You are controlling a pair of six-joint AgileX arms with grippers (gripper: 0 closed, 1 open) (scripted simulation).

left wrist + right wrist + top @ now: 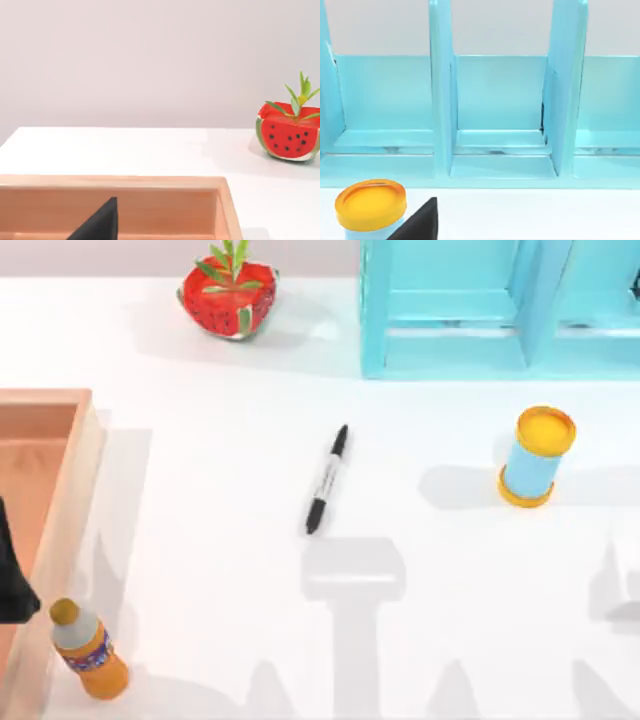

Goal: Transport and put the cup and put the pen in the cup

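The pen [327, 480] is a slim black marker with a pale label band. It lies flat near the middle of the table, slanted, with one end toward the back right. The cup is the light-blue cylinder with yellow ends. My left arm [12, 585] is a dark shape at the table's far left edge, over the wooden tray. A dark wedge of the left gripper [100, 224] hangs above the tray's inside. A dark wedge of the right gripper [420, 222] sits beside the yellow-topped cylinder [370, 205], facing the blue shelf.
A wooden tray [75, 480] stands along the left edge, with an orange bottle [90, 650] at its front corner. A watermelon planter [228, 295] and a blue shelf [450, 340] stand at the back. A light-blue cylinder [537, 455] with yellow ends stands at the right.
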